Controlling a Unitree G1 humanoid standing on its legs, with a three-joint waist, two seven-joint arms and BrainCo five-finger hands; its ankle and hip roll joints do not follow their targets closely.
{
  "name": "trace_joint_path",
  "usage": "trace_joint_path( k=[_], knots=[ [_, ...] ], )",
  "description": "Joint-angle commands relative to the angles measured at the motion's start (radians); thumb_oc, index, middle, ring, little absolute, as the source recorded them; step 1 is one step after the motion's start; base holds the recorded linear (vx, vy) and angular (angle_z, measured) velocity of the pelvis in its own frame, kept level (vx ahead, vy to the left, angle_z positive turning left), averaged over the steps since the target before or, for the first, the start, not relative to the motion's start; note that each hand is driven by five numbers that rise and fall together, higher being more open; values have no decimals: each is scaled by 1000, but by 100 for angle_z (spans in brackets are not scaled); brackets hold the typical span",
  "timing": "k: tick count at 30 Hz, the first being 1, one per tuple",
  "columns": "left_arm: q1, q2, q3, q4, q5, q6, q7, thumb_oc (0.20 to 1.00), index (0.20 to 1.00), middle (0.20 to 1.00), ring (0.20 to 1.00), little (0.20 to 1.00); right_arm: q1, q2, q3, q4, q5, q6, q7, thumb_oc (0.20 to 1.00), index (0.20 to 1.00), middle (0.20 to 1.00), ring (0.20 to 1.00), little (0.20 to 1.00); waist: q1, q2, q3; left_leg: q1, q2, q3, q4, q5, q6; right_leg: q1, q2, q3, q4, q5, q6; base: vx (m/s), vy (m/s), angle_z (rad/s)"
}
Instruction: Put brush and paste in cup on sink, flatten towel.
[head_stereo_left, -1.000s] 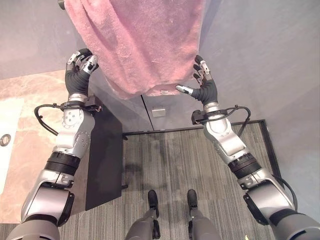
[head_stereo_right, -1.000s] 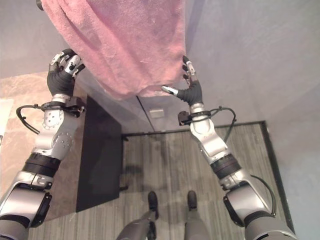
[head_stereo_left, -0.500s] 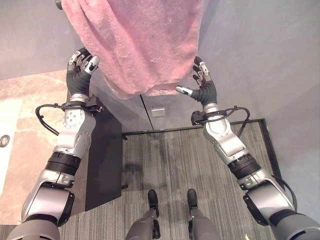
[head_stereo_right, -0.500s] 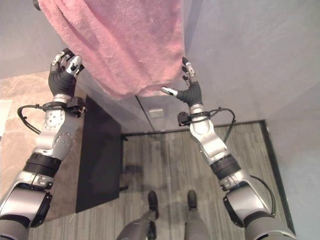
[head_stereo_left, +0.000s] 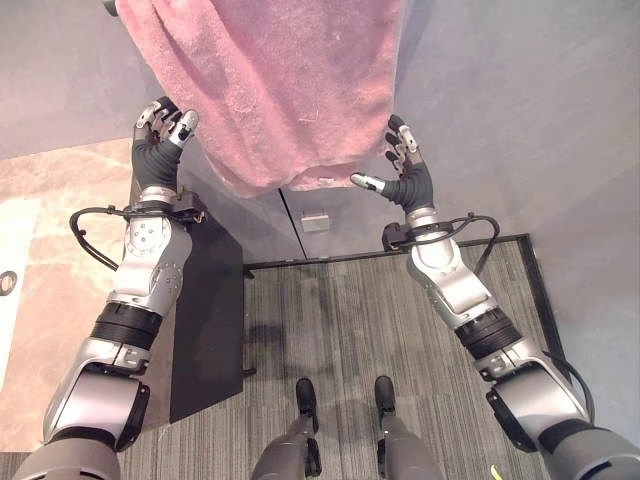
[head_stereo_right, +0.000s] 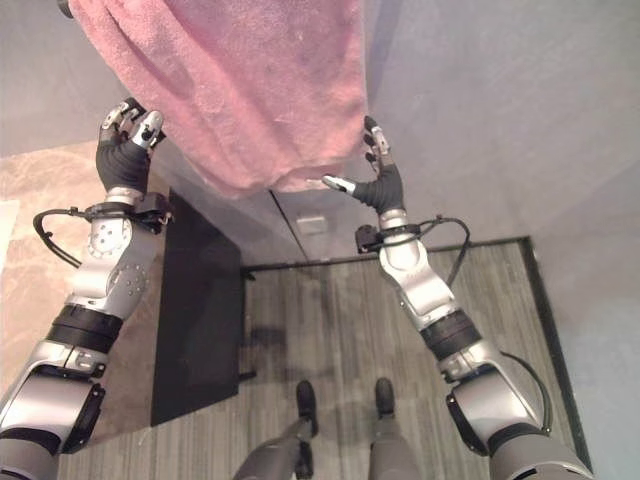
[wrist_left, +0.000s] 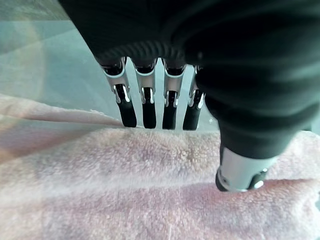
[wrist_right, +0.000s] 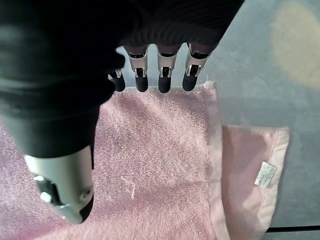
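Note:
A pink towel (head_stereo_left: 270, 80) hangs down the grey wall from a bar at the top. My left hand (head_stereo_left: 158, 140) is raised at the towel's lower left edge, open; in the left wrist view its fingers (wrist_left: 145, 107) reach the hem of the towel (wrist_left: 150, 190) and its thumb (wrist_left: 240, 172) lies in front of the cloth. My right hand (head_stereo_left: 402, 172) is open at the lower right corner, its fingers (wrist_right: 162, 82) along the towel's edge (wrist_right: 155, 150) and its thumb (wrist_right: 62, 192) spread in front. A folded back layer with a white label (wrist_right: 265, 174) sticks out beside it.
A marble counter (head_stereo_left: 50, 230) with a white basin and its drain (head_stereo_left: 6, 283) lies at the left. A dark cabinet side (head_stereo_left: 210, 320) drops from it to the striped floor (head_stereo_left: 340, 320). A small wall plate (head_stereo_left: 316, 222) sits below the towel.
Both hands stay at the towel's lower corners. The whole picture has shifted slightly, so the camera moved a little.

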Motion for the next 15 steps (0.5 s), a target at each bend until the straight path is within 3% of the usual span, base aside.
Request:
trace_joint_path(
  k=[1, 10, 11, 12, 15],
  knots=[
    [-142, 17, -27, 77, 24, -43, 6, 702, 702, 702, 702, 702, -11, 15, -4, -16, -15, -33, -10, 1000, 1000, 1000, 1000, 1000, -3, -31, -53, 34, 79, -4, 2, -30, -91, 17, -137, 11, -2, 5, 98, 0, 0, 0],
    [-173, 22, -41, 109, 19, -38, 9, 693, 693, 693, 693, 693, 0, 17, 2, -17, -11, -31, -8, 1000, 1000, 1000, 1000, 1000, -8, -29, -50, 30, 80, 1, 2, -30, -89, 4, -137, 19, -2, 11, 100, 0, -1, 0],
    [-174, 21, -43, 114, 18, -38, 9, 645, 645, 645, 645, 645, 1, 16, 2, -17, -10, -31, -8, 1000, 1000, 1000, 1000, 1000, -9, -29, -50, 30, 80, 2, 2, -30, -90, 3, -136, 20, -2, 11, 100, -8, -3, -5],
    [-176, 21, -43, 115, 16, -38, 9, 533, 533, 533, 533, 533, 4, 15, 0, -19, -8, -33, -8, 1000, 1000, 1000, 1000, 1000, -10, -29, -50, 28, 80, 1, 2, -29, -90, -1, -135, 22, -2, 12, 100, -4, 0, -6],
    [-167, 15, -40, 111, 18, -39, 9, 489, 489, 489, 489, 489, 12, 16, -4, -20, -11, -34, -10, 1000, 1000, 1000, 1000, 1000, -10, -30, -52, 29, 81, 0, 2, -30, -90, 0, -134, 25, -2, 13, 100, -1, -2, -9]
  ],
)
